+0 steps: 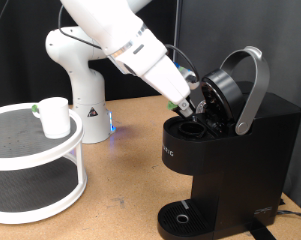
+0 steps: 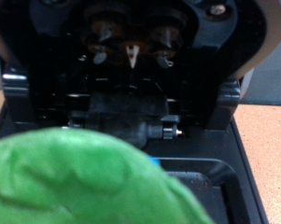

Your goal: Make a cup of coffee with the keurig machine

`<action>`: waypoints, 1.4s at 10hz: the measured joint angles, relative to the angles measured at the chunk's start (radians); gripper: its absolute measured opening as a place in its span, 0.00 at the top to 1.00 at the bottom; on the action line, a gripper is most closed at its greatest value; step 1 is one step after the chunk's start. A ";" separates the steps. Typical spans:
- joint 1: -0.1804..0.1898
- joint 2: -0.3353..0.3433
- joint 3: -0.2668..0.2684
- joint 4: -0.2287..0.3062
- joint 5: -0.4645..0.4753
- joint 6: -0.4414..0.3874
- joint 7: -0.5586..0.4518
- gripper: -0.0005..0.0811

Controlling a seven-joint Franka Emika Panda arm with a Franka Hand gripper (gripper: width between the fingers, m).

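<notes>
The keurig machine (image 1: 235, 150) stands at the exterior view's right, its lid (image 1: 225, 92) tilted up and the grey handle (image 1: 253, 88) raised. My gripper (image 1: 197, 108) hangs just above the open pod chamber under the lid; its fingertips are in sight. In the wrist view the machine's dark open chamber (image 2: 131, 112) fills the frame, and a blurred green mass (image 2: 75, 182) covers the part nearest the camera; what it is I cannot tell. The white cup (image 1: 54, 116) sits far off on a round white stand (image 1: 40, 160) at the exterior view's left.
The arm's white base (image 1: 82, 75) stands behind the stand. A small green bit is on the cup's handle. The machine's round drip tray (image 1: 182, 215) is at its foot. Brown table surface (image 1: 125, 170) lies between the stand and the machine.
</notes>
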 joint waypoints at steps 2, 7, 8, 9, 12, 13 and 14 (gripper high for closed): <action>0.001 0.022 0.019 0.008 -0.005 0.021 0.004 0.42; 0.002 0.068 0.056 0.030 -0.052 0.027 0.051 0.42; 0.002 0.071 0.061 0.030 -0.062 0.025 0.059 0.42; 0.002 0.070 0.063 0.031 -0.067 0.025 0.062 0.42; 0.002 0.070 0.063 0.033 -0.088 0.025 0.072 0.42; 0.002 0.070 0.063 0.034 -0.095 0.025 0.079 0.42; 0.001 0.070 0.063 0.034 -0.100 0.025 0.081 0.42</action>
